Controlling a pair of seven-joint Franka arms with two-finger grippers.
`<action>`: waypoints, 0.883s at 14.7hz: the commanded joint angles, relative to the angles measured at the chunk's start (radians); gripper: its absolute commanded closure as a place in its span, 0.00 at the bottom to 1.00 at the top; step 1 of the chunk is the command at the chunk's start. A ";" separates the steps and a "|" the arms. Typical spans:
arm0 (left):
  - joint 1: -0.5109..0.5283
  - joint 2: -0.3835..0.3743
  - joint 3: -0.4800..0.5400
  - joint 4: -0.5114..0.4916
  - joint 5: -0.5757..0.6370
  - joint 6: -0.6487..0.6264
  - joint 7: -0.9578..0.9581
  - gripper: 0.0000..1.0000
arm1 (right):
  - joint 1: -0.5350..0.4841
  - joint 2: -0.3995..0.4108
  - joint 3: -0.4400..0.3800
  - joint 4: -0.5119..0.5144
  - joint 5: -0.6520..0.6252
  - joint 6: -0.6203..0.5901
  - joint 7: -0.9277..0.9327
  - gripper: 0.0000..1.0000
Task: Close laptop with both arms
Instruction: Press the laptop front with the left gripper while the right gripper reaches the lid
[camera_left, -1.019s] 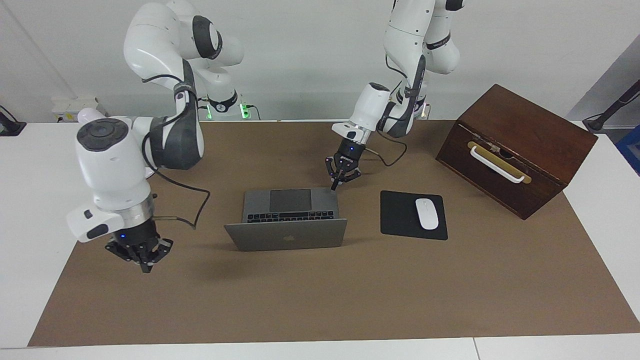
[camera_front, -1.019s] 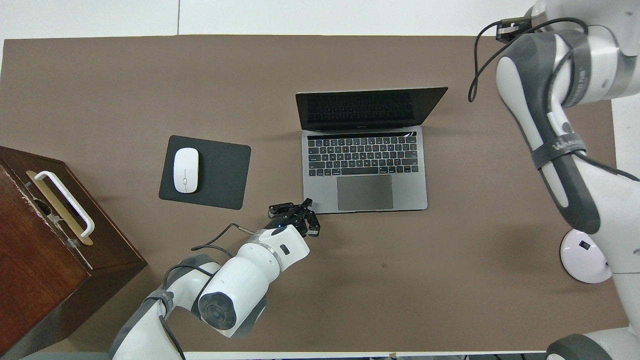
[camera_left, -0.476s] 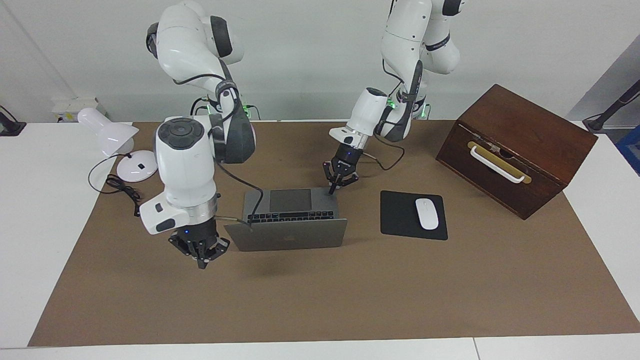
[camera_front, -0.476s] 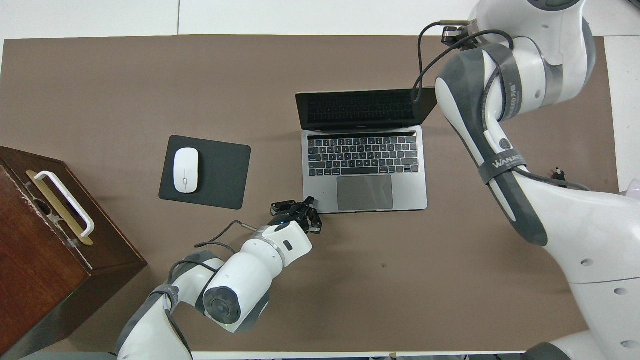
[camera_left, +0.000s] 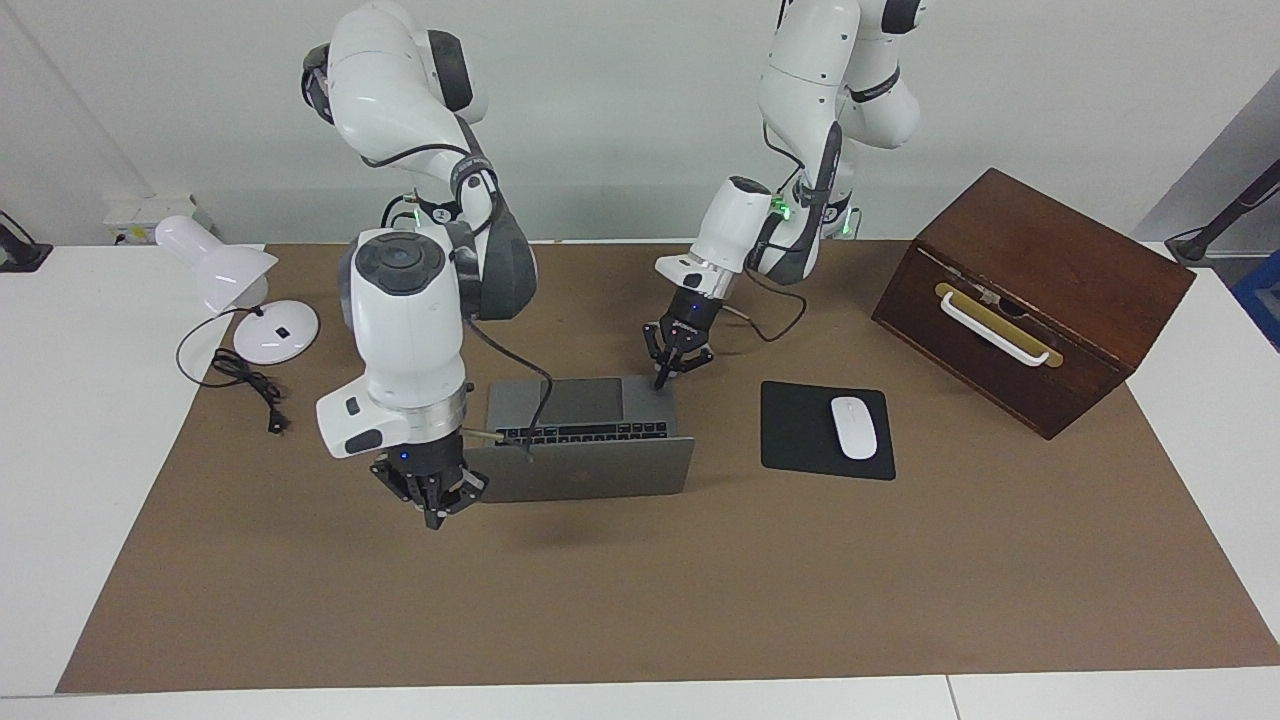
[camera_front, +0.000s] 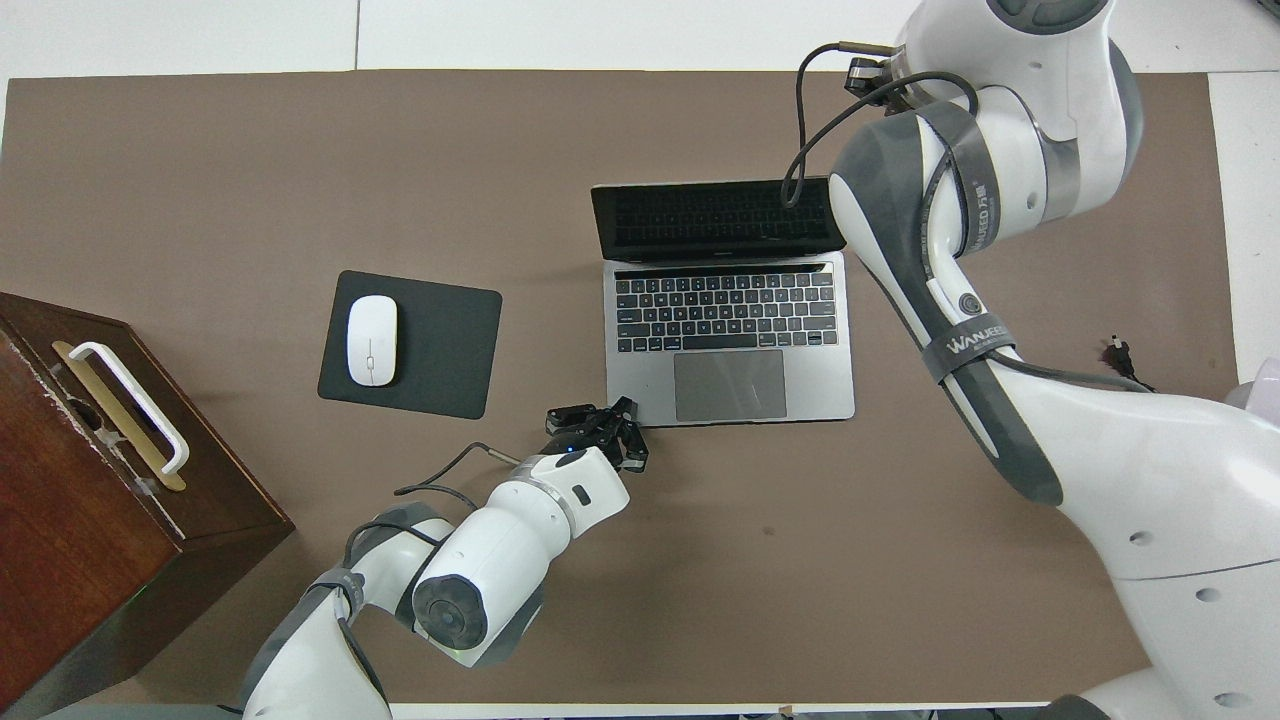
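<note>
The left gripper (camera_left: 663, 380) (camera_front: 617, 412) points down at the laptop's (camera_left: 583, 428) (camera_front: 730, 330) base corner nearest the robots on the left arm's side, its tip at or just on that corner; whether its fingers are spread or pressed together I cannot tell. The right gripper (camera_left: 432, 510) hangs high beside the raised lid's edge at the right arm's end, over bare brown mat (camera_left: 640, 590) (camera_front: 250, 180); its fingers cannot be read either.

The laptop stands open mid-mat, its hinge running along the table's length, lid back toward the table edge farthest from the robots, screen facing them. Open mat lies between the lid and that edge. The black mouse pad (camera_left: 800, 430) (camera_front: 440, 340) with its white mouse (camera_left: 853, 427) (camera_front: 371, 340) lies toward the left arm's end, and the wooden box (camera_left: 1030, 300) (camera_front: 90, 480) sits near that end's corner.
</note>
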 joint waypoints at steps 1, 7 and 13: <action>-0.009 0.036 0.015 0.011 -0.008 0.016 0.054 1.00 | -0.001 -0.002 0.004 0.001 -0.013 -0.009 -0.005 1.00; -0.005 0.050 0.015 0.007 -0.007 0.014 0.095 1.00 | 0.001 -0.001 0.007 0.001 -0.021 0.010 -0.195 1.00; -0.003 0.054 0.015 0.008 -0.007 0.014 0.097 1.00 | 0.004 -0.001 0.007 0.001 -0.033 0.060 -0.318 1.00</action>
